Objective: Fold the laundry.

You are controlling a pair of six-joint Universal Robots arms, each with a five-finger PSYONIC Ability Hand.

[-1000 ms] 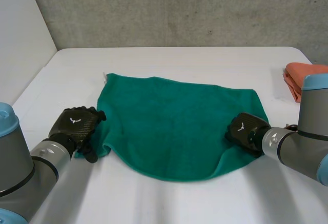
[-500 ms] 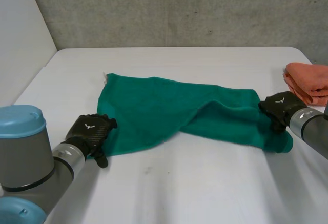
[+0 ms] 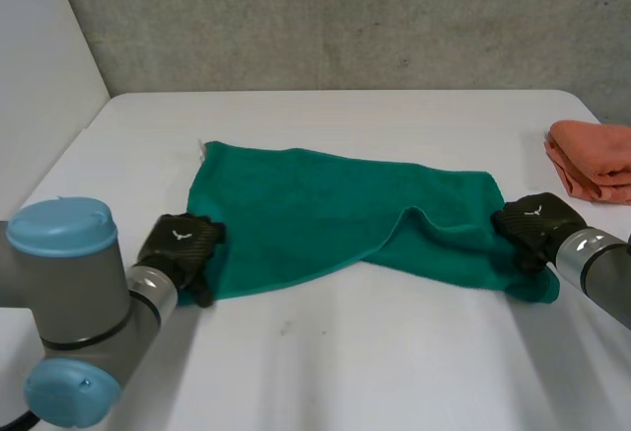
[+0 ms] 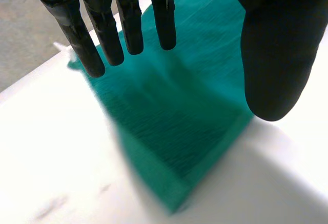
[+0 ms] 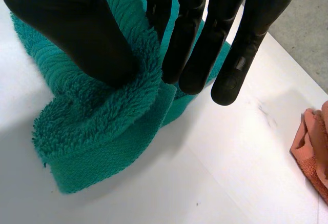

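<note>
A green towel [image 3: 325, 214] lies on the white table [image 3: 345, 352], its near right part folded up toward the far right corner. My right hand [image 3: 532, 222] is at that right end, shut on the towel. In the right wrist view the thumb [image 5: 77, 34] pinches a thick fold of the towel [image 5: 97, 126] against the fingers. My left hand [image 3: 182, 244] is at the towel's near left corner. Its fingers [image 4: 130, 24] are straight, with the thumb [image 4: 277, 55] spread apart, above the towel [image 4: 179, 116], and hold nothing.
A folded orange cloth [image 3: 592, 160] lies at the table's right edge, just beyond my right hand, and appears as the orange cloth [image 5: 312, 147] beside the fingers. A grey wall stands behind the table.
My right hand has carried the towel's near right corner back and to the right, folding the near edge over. My left hand has shifted slightly right onto the near left corner.
</note>
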